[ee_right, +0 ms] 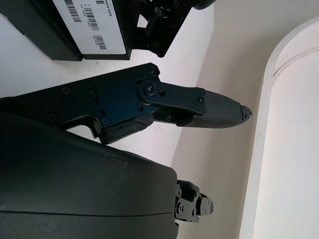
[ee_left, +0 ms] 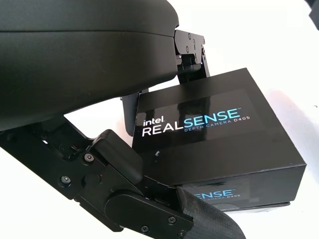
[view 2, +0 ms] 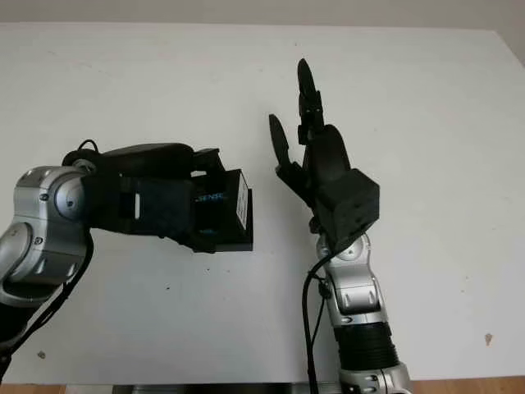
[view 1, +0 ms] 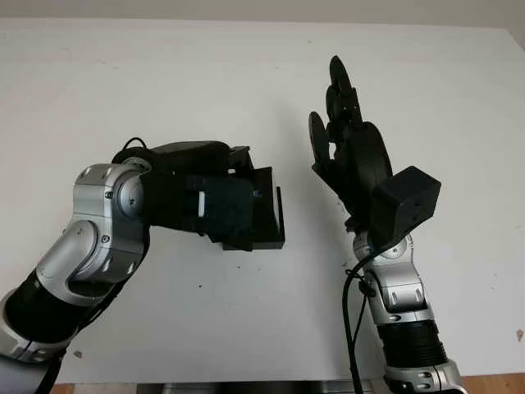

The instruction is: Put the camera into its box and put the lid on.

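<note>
My left hand (view 1: 239, 199) is shut on the lid of a black camera box (view 1: 264, 212) and holds it over the box's base on the white table, left of centre. The box is not yet fully closed, and its lid reads "Intel RealSense Depth Camera D405" (ee_left: 199, 122). A white barcode label (view 2: 242, 207) on one side faces the right hand. What is inside the box is hidden. One finger (ee_left: 189, 55) lies over the box's far edge and another finger (ee_left: 199, 214) presses its near side. My right hand (view 1: 328, 107) is open and upright, a short gap to the right of the box (ee_right: 75, 25), palm towards it.
The white table (view 1: 164, 74) spreads on all sides of both hands, bare but for a few small dark specks. Its front edge (view 1: 246, 384) runs along the bottom of the picture. The right wrist camera block (view 1: 406, 205) juts out below the raised hand.
</note>
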`<move>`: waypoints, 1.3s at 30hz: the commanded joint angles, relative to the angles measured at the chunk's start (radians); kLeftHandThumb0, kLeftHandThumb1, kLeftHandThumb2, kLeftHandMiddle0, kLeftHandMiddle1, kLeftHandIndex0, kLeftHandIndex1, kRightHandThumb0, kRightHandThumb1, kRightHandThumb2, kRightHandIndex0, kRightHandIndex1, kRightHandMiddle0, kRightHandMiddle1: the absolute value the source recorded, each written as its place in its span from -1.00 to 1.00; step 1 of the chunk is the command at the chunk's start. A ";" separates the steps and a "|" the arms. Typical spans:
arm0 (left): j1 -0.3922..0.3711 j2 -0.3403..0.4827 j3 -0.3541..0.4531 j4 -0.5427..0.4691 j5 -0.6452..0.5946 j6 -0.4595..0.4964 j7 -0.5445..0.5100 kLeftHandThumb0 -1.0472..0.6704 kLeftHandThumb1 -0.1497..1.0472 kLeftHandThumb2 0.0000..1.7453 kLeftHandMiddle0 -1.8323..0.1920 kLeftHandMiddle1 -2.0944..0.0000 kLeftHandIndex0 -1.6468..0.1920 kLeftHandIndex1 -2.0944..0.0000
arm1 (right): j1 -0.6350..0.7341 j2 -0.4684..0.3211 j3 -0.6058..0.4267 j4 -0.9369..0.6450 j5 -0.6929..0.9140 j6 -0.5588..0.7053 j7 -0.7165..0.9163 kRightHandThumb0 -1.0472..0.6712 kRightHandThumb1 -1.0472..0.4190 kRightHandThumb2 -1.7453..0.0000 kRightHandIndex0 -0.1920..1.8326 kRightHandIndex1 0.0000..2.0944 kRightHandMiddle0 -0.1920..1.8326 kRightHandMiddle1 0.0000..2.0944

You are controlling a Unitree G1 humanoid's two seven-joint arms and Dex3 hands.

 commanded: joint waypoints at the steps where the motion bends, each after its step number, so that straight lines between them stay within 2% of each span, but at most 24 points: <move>1: 0.030 -0.012 -0.024 -0.005 -0.002 -0.029 0.001 -0.12 1.00 -0.48 -0.41 -1.00 0.31 -1.00 | 0.006 0.006 -0.003 -0.003 0.005 -0.004 0.001 -0.62 -1.00 0.35 -0.94 -0.95 -0.92 -0.87; 3: 0.030 -0.019 -0.028 -0.001 0.006 -0.028 0.000 -0.12 1.00 -0.49 -0.39 -1.00 0.39 -1.00 | 0.007 0.005 -0.002 -0.003 0.007 -0.005 0.002 -0.62 -1.00 0.35 -0.95 -0.95 -0.92 -0.88; 6: 0.043 -0.035 -0.033 0.009 0.016 -0.026 0.007 -0.13 1.00 -0.49 -0.47 -1.00 0.14 -1.00 | 0.010 0.003 -0.002 -0.002 0.004 -0.011 0.001 -0.63 -1.00 0.35 -0.94 -0.95 -0.92 -0.88; 14: 0.063 -0.065 -0.032 0.045 0.020 -0.044 0.033 -0.14 1.00 -0.48 -0.55 -1.00 -0.07 -1.00 | 0.008 0.004 -0.001 -0.004 -0.006 0.000 -0.009 -0.64 -1.00 0.35 -0.92 -0.94 -0.90 -0.88; 21: 0.067 -0.069 -0.032 0.066 0.019 -0.066 0.034 -0.16 1.00 -0.48 -0.52 -1.00 -0.09 -1.00 | 0.015 -0.001 0.001 -0.020 -0.008 0.009 -0.003 -0.63 -1.00 0.36 -0.93 -0.94 -0.91 -0.89; 23: 0.061 -0.059 -0.041 0.059 0.029 -0.068 0.013 -0.20 1.00 -0.50 -0.50 -1.00 -0.04 -1.00 | 0.017 -0.002 -0.001 -0.020 -0.006 0.007 -0.001 -0.63 -1.00 0.36 -0.92 -0.94 -0.90 -0.89; 24: 0.053 -0.047 -0.053 0.050 0.043 -0.069 -0.012 -0.24 1.00 -0.50 -0.44 -1.00 0.05 -1.00 | 0.017 -0.002 -0.002 -0.020 -0.005 0.008 -0.001 -0.63 -1.00 0.36 -0.92 -0.94 -0.90 -0.89; 25: 0.044 -0.036 -0.066 0.039 0.061 -0.070 -0.043 -0.31 1.00 -0.50 -0.18 -1.00 0.52 -0.74 | 0.017 -0.002 -0.002 -0.020 -0.006 0.007 -0.001 -0.63 -1.00 0.36 -0.92 -0.94 -0.90 -0.89; 26: 0.035 -0.023 -0.081 0.026 0.079 -0.072 -0.081 -0.38 1.00 -0.51 0.42 -1.00 0.80 -0.51 | 0.016 -0.002 -0.003 -0.020 -0.005 0.009 0.000 -0.63 -1.00 0.36 -0.92 -0.94 -0.90 -0.89; 27: 0.028 -0.014 -0.092 0.013 0.097 -0.074 -0.113 -0.43 1.00 -0.50 0.70 -0.68 0.90 -0.25 | 0.016 -0.002 -0.003 -0.019 -0.005 0.009 0.000 -0.63 -1.00 0.37 -0.92 -0.94 -0.90 -0.89; 28: 0.028 -0.011 -0.093 -0.001 0.102 -0.075 -0.134 -0.48 1.00 -0.51 0.88 -0.23 0.96 0.03 | 0.015 -0.001 -0.004 -0.019 -0.001 0.011 0.002 -0.63 -1.00 0.37 -0.92 -0.94 -0.90 -0.89; 29: 0.029 -0.011 -0.092 -0.010 0.105 -0.076 -0.146 -0.50 1.00 -0.52 0.88 0.12 0.95 0.23 | 0.015 0.000 -0.004 -0.018 0.001 0.012 0.003 -0.62 -1.00 0.37 -0.92 -0.94 -0.90 -0.90; 30: 0.034 -0.011 -0.088 -0.025 0.101 -0.083 -0.156 -0.51 1.00 -0.53 0.85 0.36 0.93 0.37 | 0.013 0.000 -0.004 -0.017 0.003 0.014 0.005 -0.62 -1.00 0.37 -0.92 -0.94 -0.90 -0.90; 32: 0.033 -0.006 -0.091 -0.052 0.098 -0.088 -0.193 -0.55 1.00 -0.47 0.95 0.80 0.98 0.73 | 0.010 -0.003 -0.003 -0.017 0.001 0.023 0.006 -0.65 -1.00 0.38 -0.92 -0.94 -0.89 -0.90; 35: 0.022 -0.016 -0.090 -0.087 0.091 -0.053 -0.260 -0.55 1.00 -0.44 0.99 0.98 1.00 0.97 | 0.006 -0.001 -0.004 -0.012 0.004 0.021 0.010 -0.65 -1.00 0.38 -0.92 -0.95 -0.89 -0.90; 39: 0.017 -0.018 -0.093 -0.115 0.092 -0.050 -0.300 -0.56 1.00 -0.39 1.00 1.00 1.00 1.00 | 0.006 -0.003 -0.003 -0.009 -0.001 0.015 0.008 -0.67 -1.00 0.38 -0.92 -0.94 -0.88 -0.90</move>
